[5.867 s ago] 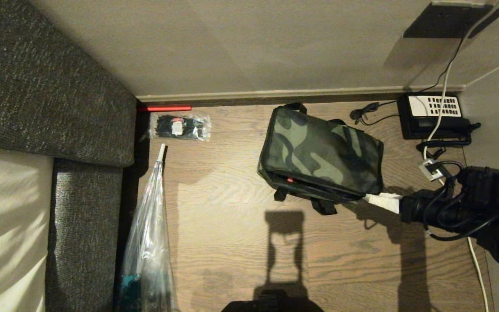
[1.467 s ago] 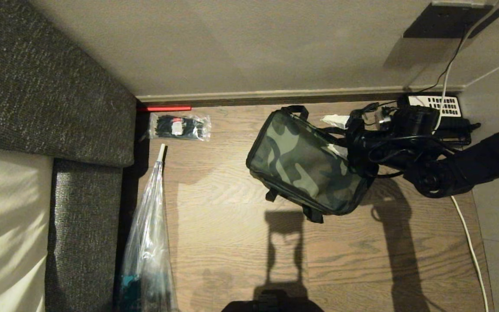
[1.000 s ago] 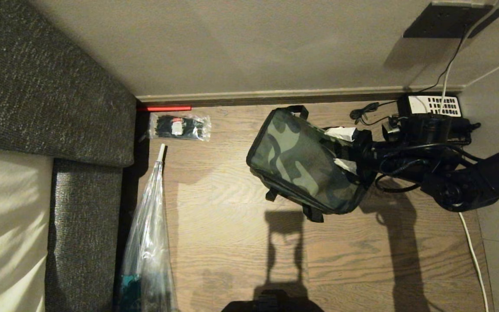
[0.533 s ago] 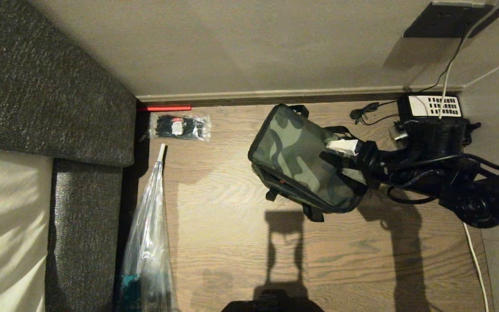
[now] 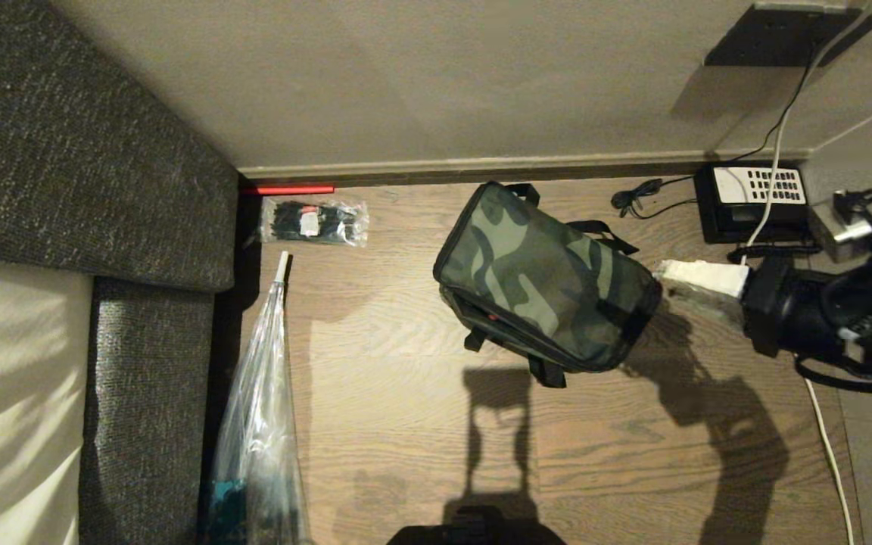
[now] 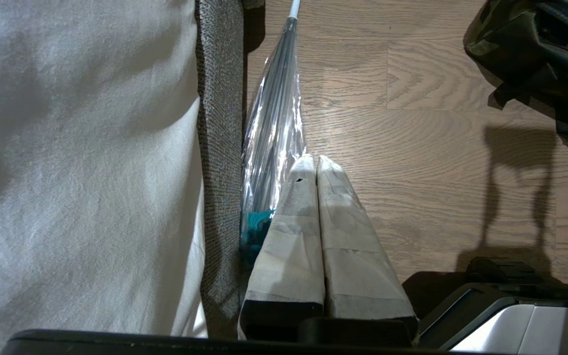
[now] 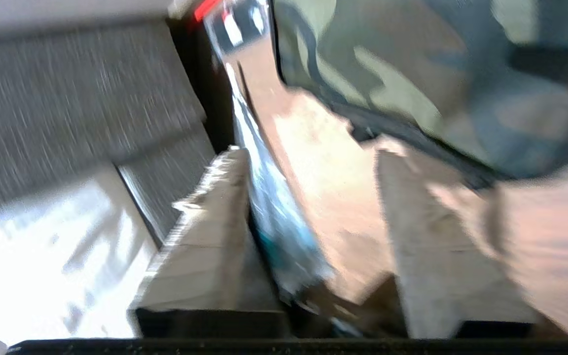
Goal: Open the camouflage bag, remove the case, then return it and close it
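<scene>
right fingers [image 7: 308, 212] parted, empty, beside camouflage bag [image 5: 546, 276]; left fingers [image 6: 316, 170] together only in left wrist view

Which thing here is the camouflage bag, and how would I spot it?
Start at the wooden floor below the beige wall. The camouflage bag lies there at an angle, between a clear packet of cable ties and a black telephone. It alone is boxy green camouflage fabric with black straps.
</scene>
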Controlling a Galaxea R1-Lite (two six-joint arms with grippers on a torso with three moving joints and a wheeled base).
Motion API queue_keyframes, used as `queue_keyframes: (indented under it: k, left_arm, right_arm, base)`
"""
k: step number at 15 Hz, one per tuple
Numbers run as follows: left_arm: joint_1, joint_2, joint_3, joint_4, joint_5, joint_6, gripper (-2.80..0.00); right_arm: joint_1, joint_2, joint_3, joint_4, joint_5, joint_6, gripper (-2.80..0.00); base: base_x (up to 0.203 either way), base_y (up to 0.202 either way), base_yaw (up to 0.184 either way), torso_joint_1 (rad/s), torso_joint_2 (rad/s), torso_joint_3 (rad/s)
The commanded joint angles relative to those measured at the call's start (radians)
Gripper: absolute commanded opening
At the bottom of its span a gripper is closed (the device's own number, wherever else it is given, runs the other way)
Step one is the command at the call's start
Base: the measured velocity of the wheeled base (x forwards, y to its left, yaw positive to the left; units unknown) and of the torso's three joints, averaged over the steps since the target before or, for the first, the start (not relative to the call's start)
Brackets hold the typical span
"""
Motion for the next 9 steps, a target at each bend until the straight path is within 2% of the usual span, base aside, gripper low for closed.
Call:
queue_keyframes:
  k: [1,2,6,7,9]
  left_arm:
    - [0.000,-0.002,0.000,0.000,0.001,0.000,-2.80]
    - [0.000,-0.002,0.000,0.000,0.001,0.000,-2.80]
    - [0.000,-0.002,0.000,0.000,0.001,0.000,-2.80]
    - [0.000,-0.002,0.000,0.000,0.001,0.000,-2.80]
    - [0.000,-0.002,0.000,0.000,0.001,0.000,-2.80]
  right_arm:
    - [-0.001,-0.269,0.065,0.163,-0.002,-0.083,-2.80]
    - [-0.002,-0.348,0.071,0.273,-0.012,-0.145,-2.80]
    - [-0.018,-0.701,0.122,0.710,-0.095,-0.538,-2.80]
    - [-0.030,-0.783,0.152,0.800,-0.151,-0.604,-2.80]
    - [-0.055,-0.941,0.218,0.923,-0.268,-0.670,-2.80]
  base:
    - [0.000,0.000,0.000,0.000,0.00,0.000]
    - [0.000,0.000,0.000,0.000,0.00,0.000]
    - [0.000,0.000,0.000,0.000,0.00,0.000]
    - [0.000,0.000,0.000,0.000,0.00,0.000]
    - [0.000,0.000,0.000,0.000,0.00,0.000]
